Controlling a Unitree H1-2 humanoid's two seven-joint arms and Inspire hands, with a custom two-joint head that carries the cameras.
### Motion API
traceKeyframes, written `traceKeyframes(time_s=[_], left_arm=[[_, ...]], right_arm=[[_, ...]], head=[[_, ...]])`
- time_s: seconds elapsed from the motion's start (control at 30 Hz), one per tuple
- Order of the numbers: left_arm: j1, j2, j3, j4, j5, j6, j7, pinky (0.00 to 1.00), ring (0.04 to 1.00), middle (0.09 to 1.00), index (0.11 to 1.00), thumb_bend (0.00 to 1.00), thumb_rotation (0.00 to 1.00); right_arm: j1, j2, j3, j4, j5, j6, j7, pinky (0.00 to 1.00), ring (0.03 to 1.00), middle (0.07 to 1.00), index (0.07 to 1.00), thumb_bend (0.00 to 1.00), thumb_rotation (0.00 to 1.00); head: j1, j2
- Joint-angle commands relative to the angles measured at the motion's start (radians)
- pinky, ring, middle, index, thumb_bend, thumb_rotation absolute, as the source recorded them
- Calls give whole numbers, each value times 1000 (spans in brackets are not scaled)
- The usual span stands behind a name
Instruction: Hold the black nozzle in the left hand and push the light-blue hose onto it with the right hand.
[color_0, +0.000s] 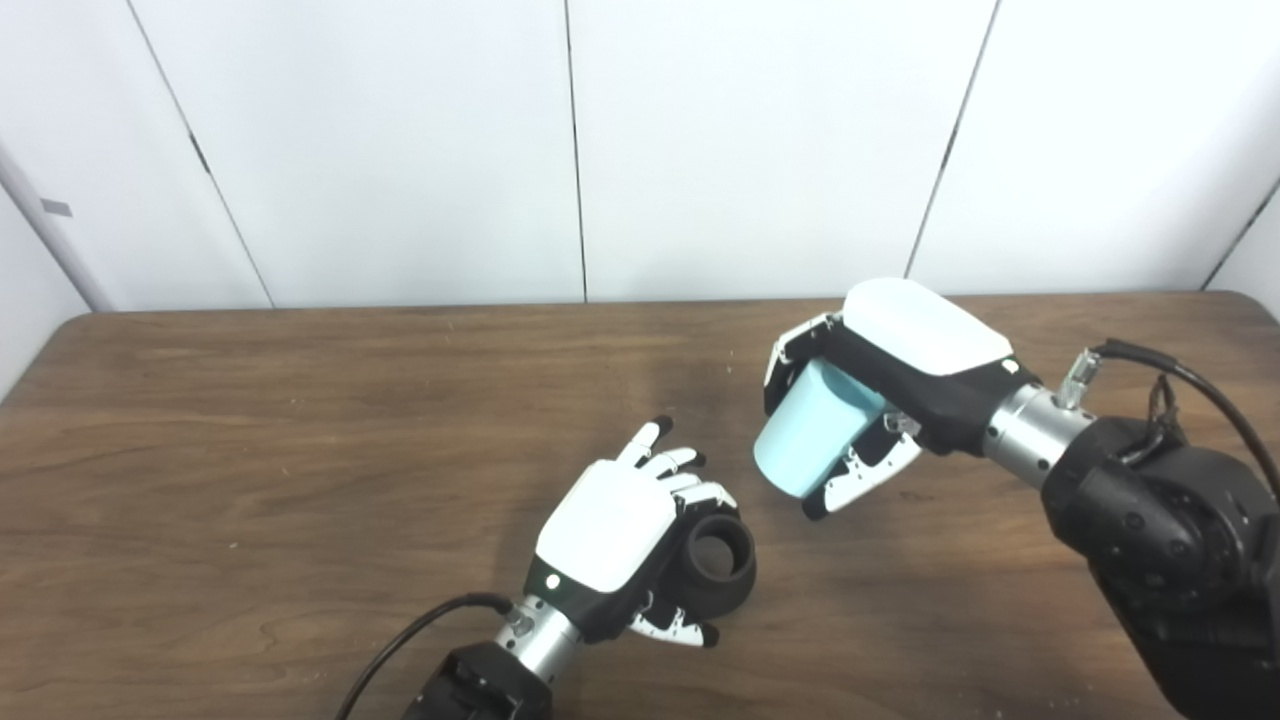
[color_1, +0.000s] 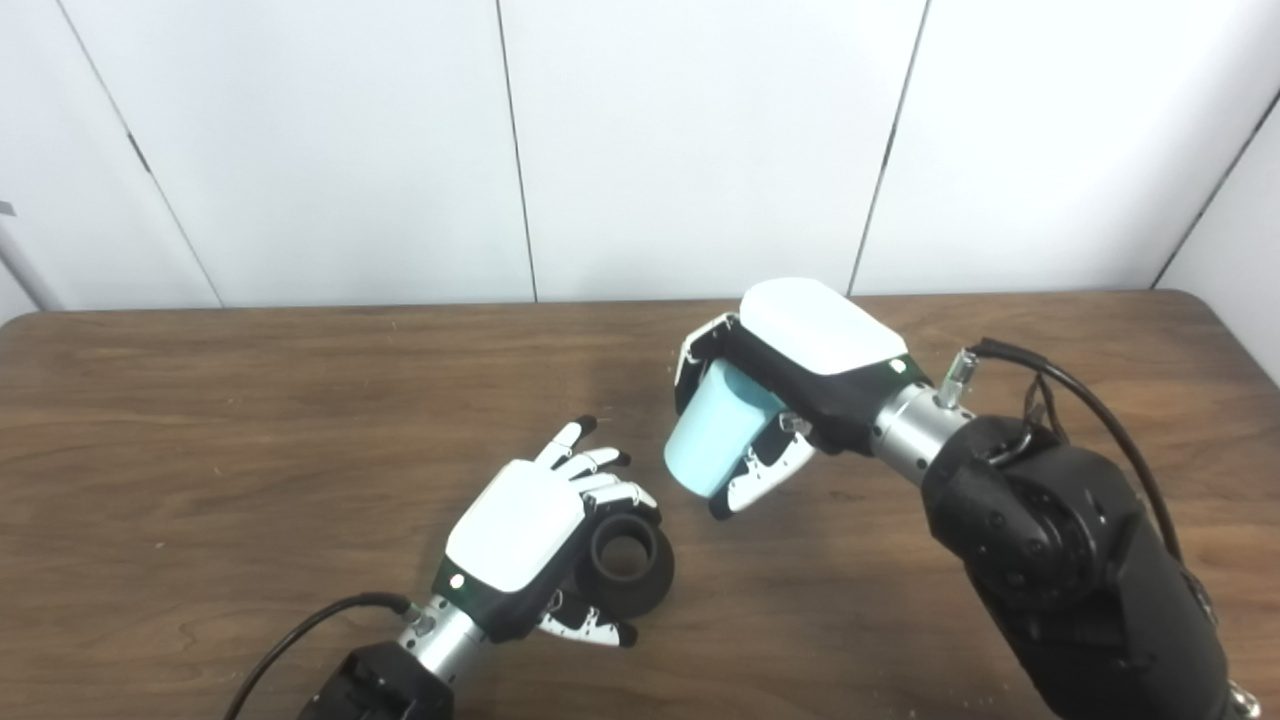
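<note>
The black nozzle is a hollow piece with a narrower neck on a wider base, its opening facing up and to the right. My left hand is shut on it near the table's front middle, thumb under it, some fingers curled over it and others stretched out. The light-blue hose is a short, thick tube. My right hand is shut on it, above the table at centre right. The hose's free end points down-left toward the nozzle, with a small gap between the two. Part of the hose is hidden inside the right palm.
The brown wooden table carries nothing else. White wall panels stand just behind its far edge. A black cable runs from my left wrist, and another loops at my right forearm.
</note>
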Motion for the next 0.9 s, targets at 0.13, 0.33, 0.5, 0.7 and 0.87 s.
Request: traceKeyframes(time_s=[0.13,0.33,0.5,0.7,0.87], left_arm=[[31,37,-3,78,85,17,-65,1000,829,493,480,523,0],[32,30,10,86,23,21,-121,1000,823,493,480,523,0],[27,-9,54,55,-108,108,-313,1000,792,530,460,517,0],[20,-30,73,25,-165,200,-427,1000,752,532,467,516,0],[17,-33,85,30,-202,222,-429,1000,740,554,449,511,0]], right_arm=[[-36,10,-20,-57,-25,21,18,322,441,503,486,501,0],[-26,27,-21,-75,-28,31,36,323,440,504,486,501,0],[-27,27,-25,-70,-13,32,39,321,440,504,489,501,0],[-20,28,-32,-71,-4,38,41,322,441,504,489,500,0],[-16,29,-36,-75,-2,40,43,322,438,504,494,500,0]], head=[[-5,6],[-9,7],[-12,8],[-11,11],[-12,15]])
